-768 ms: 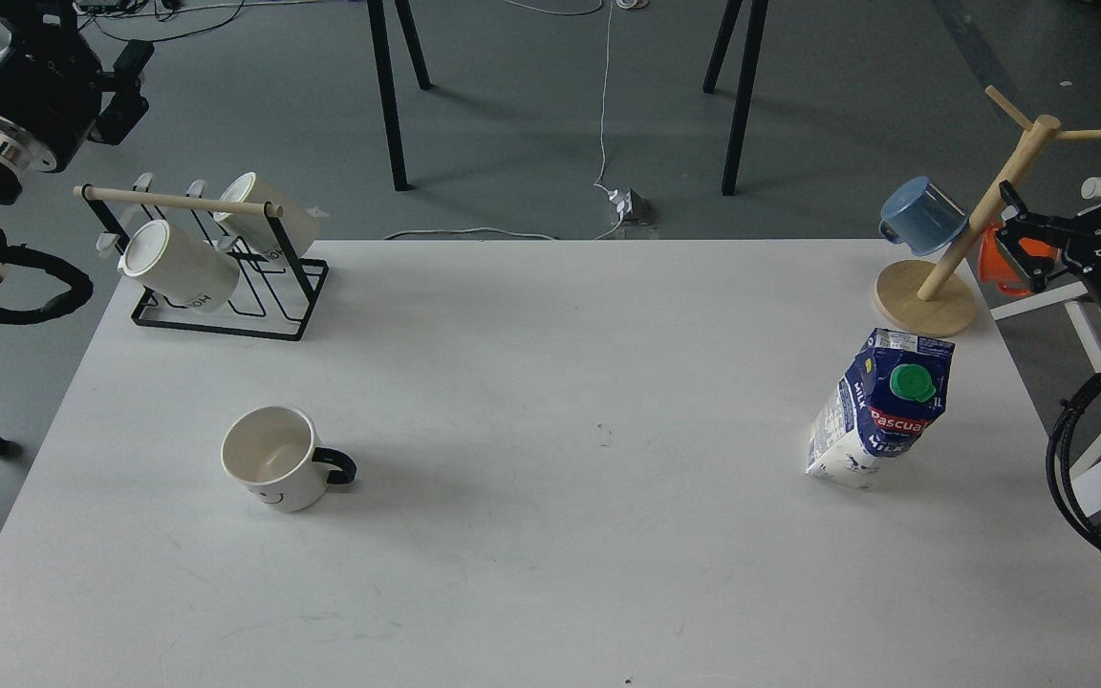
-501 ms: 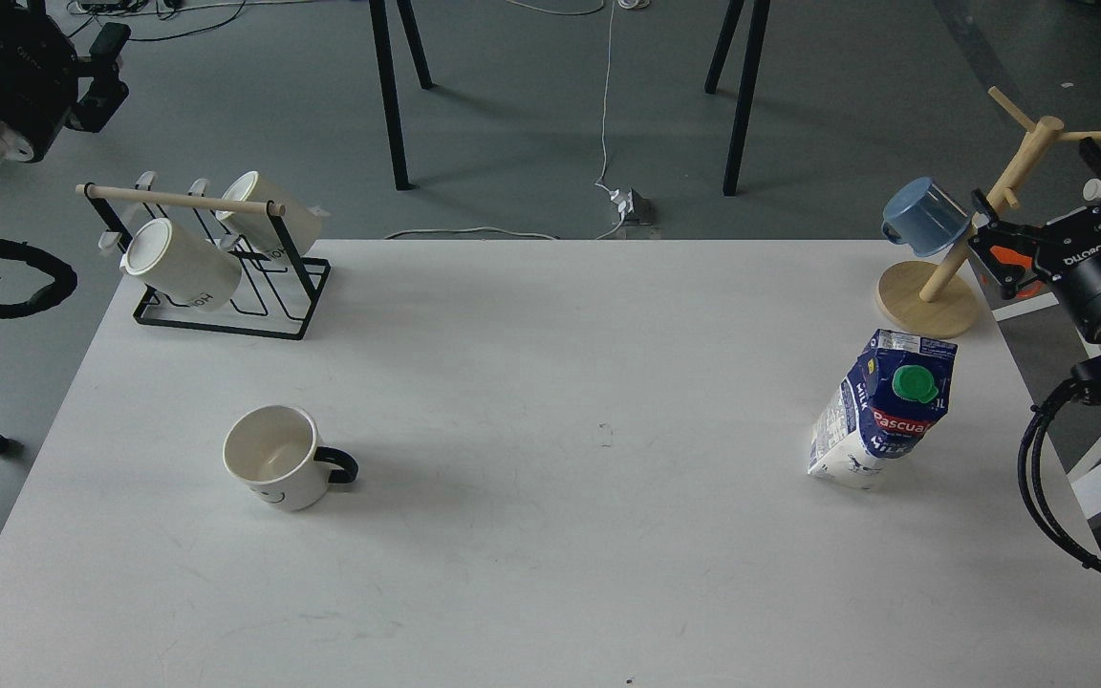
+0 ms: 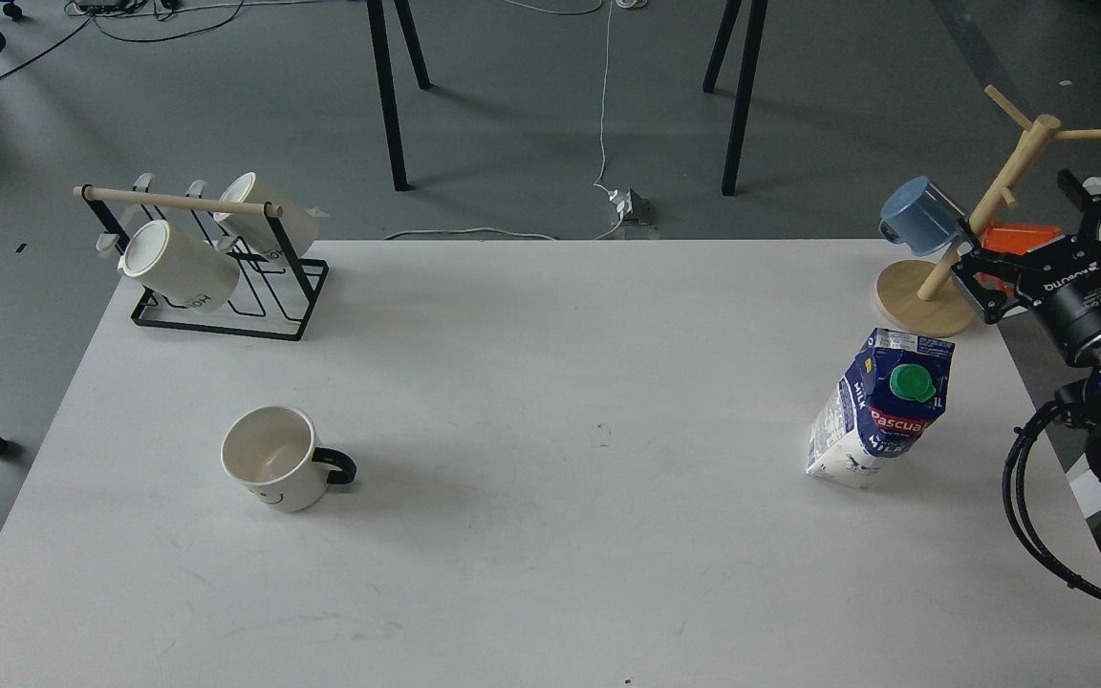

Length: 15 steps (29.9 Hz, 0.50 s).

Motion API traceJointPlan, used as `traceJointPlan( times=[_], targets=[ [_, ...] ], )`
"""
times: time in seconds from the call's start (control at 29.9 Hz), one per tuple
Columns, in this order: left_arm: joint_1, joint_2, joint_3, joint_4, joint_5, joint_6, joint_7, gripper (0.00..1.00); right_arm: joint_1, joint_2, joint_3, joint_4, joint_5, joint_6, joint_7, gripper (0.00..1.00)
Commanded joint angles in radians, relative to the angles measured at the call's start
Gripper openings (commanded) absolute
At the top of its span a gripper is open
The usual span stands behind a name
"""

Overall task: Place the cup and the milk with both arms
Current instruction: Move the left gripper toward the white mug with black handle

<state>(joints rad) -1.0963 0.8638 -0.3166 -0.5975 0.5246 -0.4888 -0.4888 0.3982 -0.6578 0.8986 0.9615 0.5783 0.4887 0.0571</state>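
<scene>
The cup (image 3: 273, 461), a white mug with a black handle pointing right and a small smiley face, stands upright on the white table (image 3: 550, 382) at the front left. The milk (image 3: 880, 411), a blue and white carton with a green cap and a red label, stands at the right. My right gripper (image 3: 1014, 227) is open and empty, off the table's right edge beside the wooden mug tree, above and to the right of the milk. My left gripper is only partly in view, at the top left corner.
A black wire rack (image 3: 226, 306) with two cream mugs (image 3: 178, 266) stands at the back left. A wooden mug tree (image 3: 928, 296) holding a blue mug (image 3: 923, 215) stands at the back right. An orange mug (image 3: 1024, 237) shows behind my right gripper.
</scene>
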Motion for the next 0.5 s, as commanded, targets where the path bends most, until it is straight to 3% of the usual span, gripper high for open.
traceJointPlan(
  times=[0.0,0.17,0.47],
  targets=[
    [-0.063,0.191,-0.012,-0.320,0.258,0.000,0.000,1.00,-0.016,0.000,0.000,0.000,0.000,0.000,0.001,0.96],
    [-0.067,0.257,0.005,-0.597,0.627,0.000,0.000,1.00,-0.022,0.001,0.002,0.002,0.000,0.000,0.001,0.96],
    [-0.045,0.236,0.183,-0.759,1.355,0.000,0.000,1.00,-0.061,0.001,0.006,0.000,0.000,0.000,0.003,0.96]
  ],
)
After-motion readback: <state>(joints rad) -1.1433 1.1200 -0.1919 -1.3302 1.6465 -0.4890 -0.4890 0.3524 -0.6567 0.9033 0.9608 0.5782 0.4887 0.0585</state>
